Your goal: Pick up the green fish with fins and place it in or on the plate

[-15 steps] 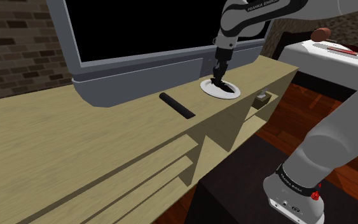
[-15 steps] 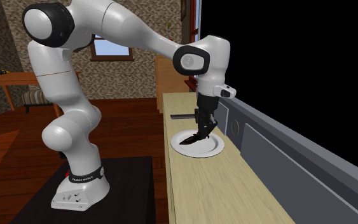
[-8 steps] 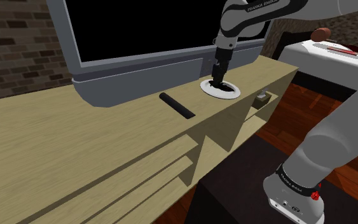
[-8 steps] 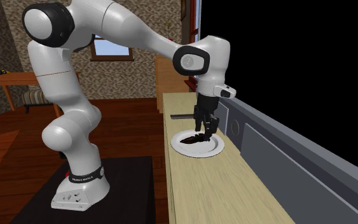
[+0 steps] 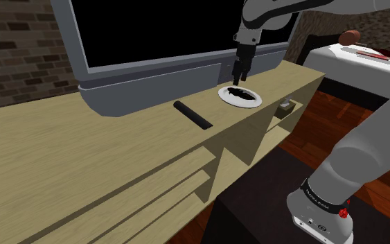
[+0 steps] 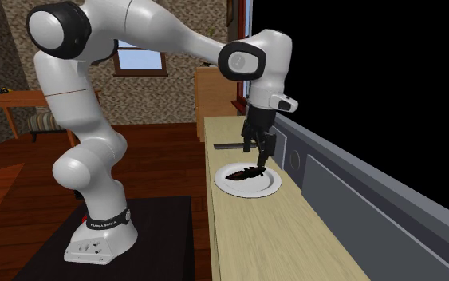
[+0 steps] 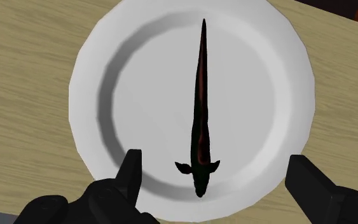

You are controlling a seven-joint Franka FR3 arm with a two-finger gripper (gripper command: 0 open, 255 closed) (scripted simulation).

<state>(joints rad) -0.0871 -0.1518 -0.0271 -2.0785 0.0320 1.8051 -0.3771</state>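
Observation:
A thin, very dark fish with two small fins (image 7: 200, 121) lies flat in the white plate (image 7: 107, 76), which sits on the pale wooden cabinet top. The same fish (image 6: 243, 173) rests across the plate (image 6: 267, 186) in the second exterior view, and shows as a dark sliver (image 5: 237, 91) on the plate (image 5: 249, 100) in the shoulder view. My gripper (image 7: 214, 170) hangs open straight above it, fingers spread wide and touching nothing. It stands a short way above the plate (image 6: 257, 149) (image 5: 239, 74).
A large flat screen in a grey frame (image 5: 152, 66) stands along the back of the cabinet, close behind the plate. A black bar-shaped remote (image 5: 192, 114) lies on the top to the shoulder view's left of the plate. The cabinet's end edge (image 5: 311, 76) is to that view's right, past the plate.
The fingers have opened and let go of the fish, which now lies flat in the plate. The gripper has risen a little above it.

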